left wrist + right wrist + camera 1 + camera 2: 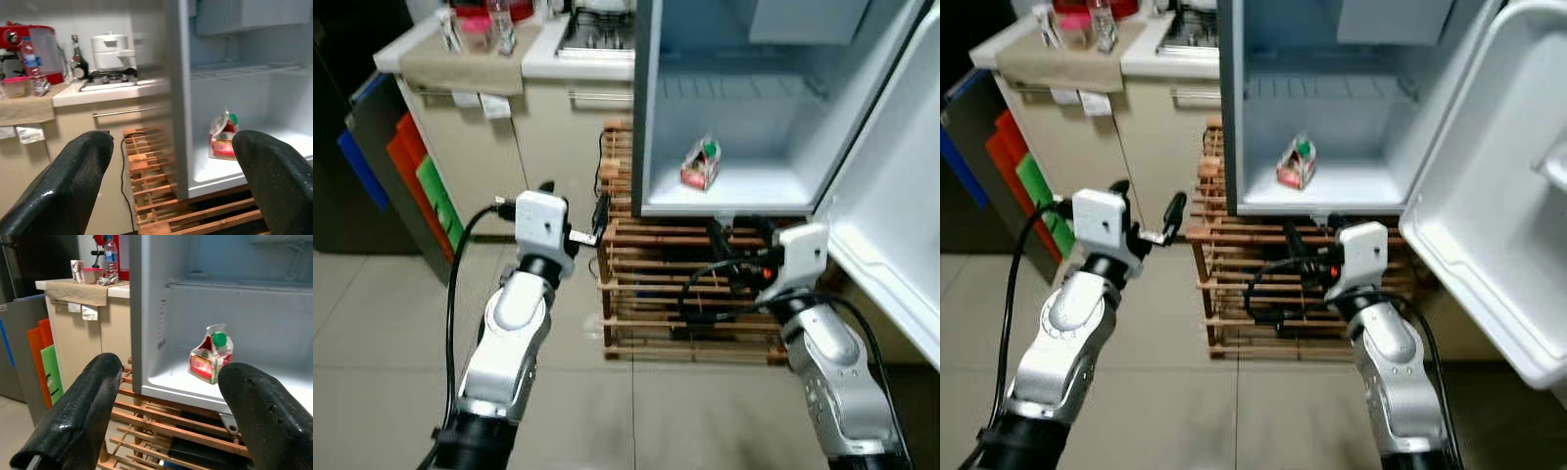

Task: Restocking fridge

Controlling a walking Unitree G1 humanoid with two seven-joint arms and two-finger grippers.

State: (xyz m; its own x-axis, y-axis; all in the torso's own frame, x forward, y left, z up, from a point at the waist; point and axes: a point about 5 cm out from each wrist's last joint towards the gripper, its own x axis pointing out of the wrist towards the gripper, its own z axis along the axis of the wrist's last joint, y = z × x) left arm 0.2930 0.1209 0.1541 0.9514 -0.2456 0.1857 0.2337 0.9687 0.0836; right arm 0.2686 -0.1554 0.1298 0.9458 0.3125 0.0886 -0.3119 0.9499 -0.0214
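Observation:
A small red and white carton [701, 164] with a green cap stands upright on the bottom shelf of the open fridge [734, 203]. My left gripper [574, 202] is held up left of the fridge, beside its outer wall, open with nothing between its fingers [73, 181]. My right gripper [170, 366] is low in front of the fridge's bottom edge, also open and holding nothing. From it the carton [211, 360] is seen ahead, well beyond the fingertips. The left wrist view has the carton [223, 137] past the fridge's side wall.
The fridge sits on a wooden slatted rack [646, 294] with black cables in it. Its door [901, 196] swings out on the right. A kitchen counter [470, 61] with bottles and a hob [597, 34] stands to the left, with coloured boards [421, 181] leaning beside it.

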